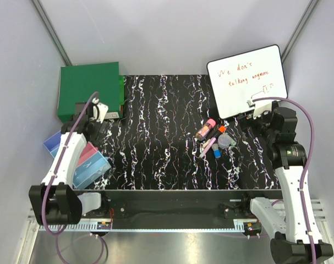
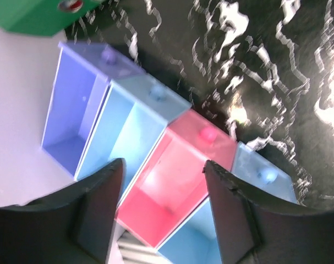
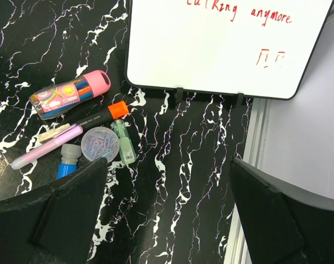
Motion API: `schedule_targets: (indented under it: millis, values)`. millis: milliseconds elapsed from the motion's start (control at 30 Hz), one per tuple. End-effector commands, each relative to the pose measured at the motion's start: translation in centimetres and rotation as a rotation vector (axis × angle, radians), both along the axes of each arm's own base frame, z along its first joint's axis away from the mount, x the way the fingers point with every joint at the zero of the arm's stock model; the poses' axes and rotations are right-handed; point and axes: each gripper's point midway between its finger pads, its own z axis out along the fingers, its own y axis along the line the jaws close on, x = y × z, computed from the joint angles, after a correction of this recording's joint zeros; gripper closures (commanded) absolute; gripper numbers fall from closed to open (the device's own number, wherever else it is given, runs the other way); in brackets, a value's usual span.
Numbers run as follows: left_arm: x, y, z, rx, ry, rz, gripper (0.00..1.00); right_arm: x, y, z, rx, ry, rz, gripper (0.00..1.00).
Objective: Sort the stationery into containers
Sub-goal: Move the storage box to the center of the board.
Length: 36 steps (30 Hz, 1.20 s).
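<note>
While your left hand (image 2: 164, 165) hangs open over the pink bin (image 2: 194, 148), your right hand (image 3: 168, 162) gapes, apparently empty, near the stationery (image 3: 98, 144).

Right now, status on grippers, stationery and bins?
Left gripper open over the bins. Right gripper open, empty, near the stationery. Nothing in the way.

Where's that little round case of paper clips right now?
Seen from above, the round case lies right of centre, in the stationery pile below the white board, between the green stick and the pink marker.
</note>
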Motion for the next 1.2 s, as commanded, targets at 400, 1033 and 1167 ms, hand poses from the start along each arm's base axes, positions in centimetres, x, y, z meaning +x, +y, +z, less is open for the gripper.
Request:
schedule_targets:
  millis: [400, 1033, 1167]
  values:
    - [-3.9, 4.1, -2.5, -0.039, 0.118, 0.016, 0.49, -1.4, 0.0, 0.7, -0.038, -0.046, 0.028, 0.0]
    - [-2.0, 6.8, -5.2, 0.014, 0.196, -0.247, 0.49, -1.5, -0.3, 1.7, -0.04, -0.053, 0.007, 0.0]
    - [-2.0, 6.9, -6.1, -0.01, 0.213, -0.265, 0.49, -1.5, -0.5, 1.7, -0.045, -0.053, 0.003, 0.0]
